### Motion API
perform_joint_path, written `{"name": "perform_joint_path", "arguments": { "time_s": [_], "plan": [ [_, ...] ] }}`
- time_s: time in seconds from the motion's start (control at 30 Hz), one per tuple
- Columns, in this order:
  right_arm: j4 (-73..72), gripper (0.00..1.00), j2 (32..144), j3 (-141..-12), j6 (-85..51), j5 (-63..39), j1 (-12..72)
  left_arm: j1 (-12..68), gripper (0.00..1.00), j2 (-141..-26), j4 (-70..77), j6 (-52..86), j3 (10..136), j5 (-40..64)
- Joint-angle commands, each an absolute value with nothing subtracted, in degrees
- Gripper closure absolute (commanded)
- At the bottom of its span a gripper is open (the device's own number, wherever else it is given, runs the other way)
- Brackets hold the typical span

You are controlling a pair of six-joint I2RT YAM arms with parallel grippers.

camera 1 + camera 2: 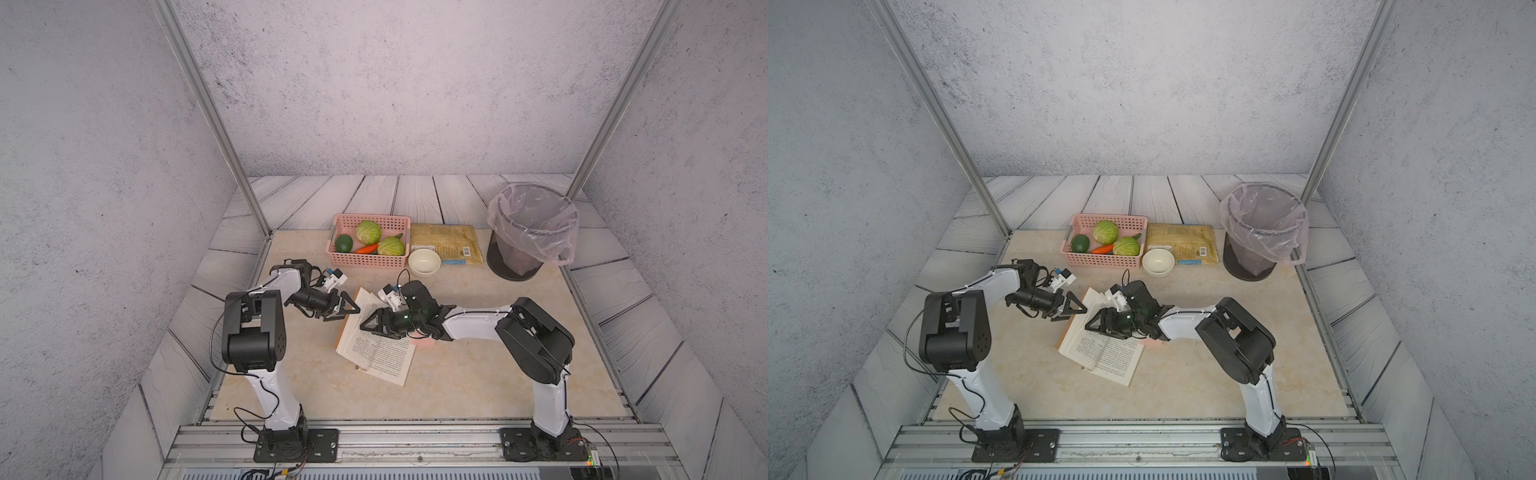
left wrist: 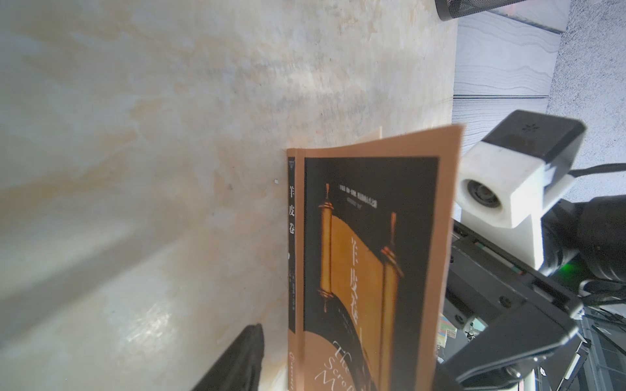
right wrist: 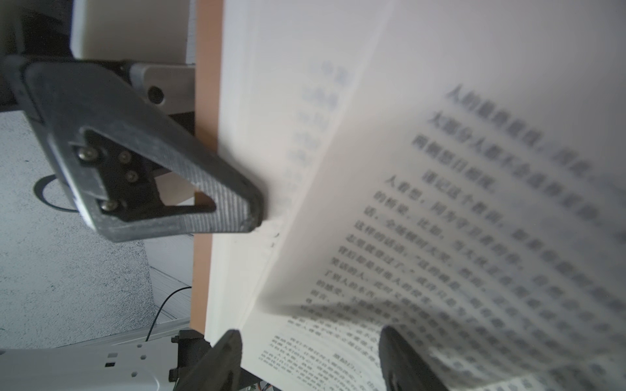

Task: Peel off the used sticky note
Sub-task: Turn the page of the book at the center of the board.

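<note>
Sticky note: only one I can spot, a pink sliver on the counter right beside the one open book. It's mostly under my right arm, so I can't tell which way its long side runs. Two tools: left tool is spread, straddling the raised front cover. Right tool is spread too, with loose pages curling between its fingers.

Both top views look down from high above the near edge; each wrist camera faces the book close up, from opposite sides.
</note>
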State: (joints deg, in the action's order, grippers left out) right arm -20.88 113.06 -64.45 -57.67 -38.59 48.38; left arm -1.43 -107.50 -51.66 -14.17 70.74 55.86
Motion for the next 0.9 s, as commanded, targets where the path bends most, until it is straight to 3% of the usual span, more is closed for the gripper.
{"name": "perform_joint_path", "arguments": {
  "time_s": [0.0,0.87],
  "plan": [
    [-21.18,0.31,114.48,-65.49,-57.99,-38.5,49.08,-1.03,0.35,-107.18,-52.52,-15.43,70.0,55.71],
    [-20.19,0.32,114.52,-66.4,-57.49,-38.79,49.13,1.66,0.24,-109.22,-51.15,-13.64,70.18,51.39]
  ]
}}
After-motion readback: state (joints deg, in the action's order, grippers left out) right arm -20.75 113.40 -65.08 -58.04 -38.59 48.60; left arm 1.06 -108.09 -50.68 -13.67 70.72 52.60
